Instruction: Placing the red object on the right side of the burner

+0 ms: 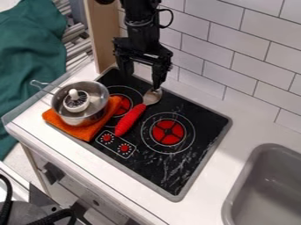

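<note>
The gripper (pixel 142 82) hangs over the back edge of the black stove (pixel 200 151), its two fingers spread wide with nothing seen between them. A spoon with a thick red handle (pixel 130 119) lies slantwise on the stove between the two burners. Its metal bowl (pixel 153 96) points toward the wall, just below the tip of the right finger; whether they touch I cannot tell. The right burner (pixel 168 132) has a red centre inside white rings. Part of the left burner (pixel 122 105) is covered by an orange cloth.
A metal pot (pixel 97 94) with a white-and-brown item (pixel 76 100) in it rests on the orange cloth (pixel 86 132) at the stove's left. Behind the stove rises a tiled wall (pixel 235 61). A grey sink (pixel 264 189) is at the right, and a wooden post (pixel 104 35) stands beside the arm.
</note>
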You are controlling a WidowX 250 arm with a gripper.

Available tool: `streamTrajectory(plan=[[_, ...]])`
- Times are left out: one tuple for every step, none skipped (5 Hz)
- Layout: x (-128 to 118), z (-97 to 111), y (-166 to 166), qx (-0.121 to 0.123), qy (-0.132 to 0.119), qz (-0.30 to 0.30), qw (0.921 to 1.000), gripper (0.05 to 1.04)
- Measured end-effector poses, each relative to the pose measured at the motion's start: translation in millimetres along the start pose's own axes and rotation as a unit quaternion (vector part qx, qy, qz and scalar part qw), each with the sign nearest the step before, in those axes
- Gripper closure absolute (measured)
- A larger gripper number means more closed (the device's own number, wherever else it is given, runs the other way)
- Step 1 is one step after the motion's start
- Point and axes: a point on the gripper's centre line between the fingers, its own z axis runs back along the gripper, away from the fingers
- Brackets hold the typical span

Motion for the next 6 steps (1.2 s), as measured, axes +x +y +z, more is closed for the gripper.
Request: streamTrajectory(plan=[[-7,-11,0,-0.002,0.019,0.001,0.9998,0.076],[-13,-22,-3,-0.004,0.028,-0.002,0.9996,0.077],[-21,-36,-11,-0.005,0.041,-0.006,0.9991,0.076],[-33,-54,-12,-0.006,0.053,-0.009,0.9985,0.076],[-33,-64,-8,0.005,0.048,-0.010,0.9988,0.079],[-30,-72,5,0.018,0.043,-0.005,0.9989,0.079]])
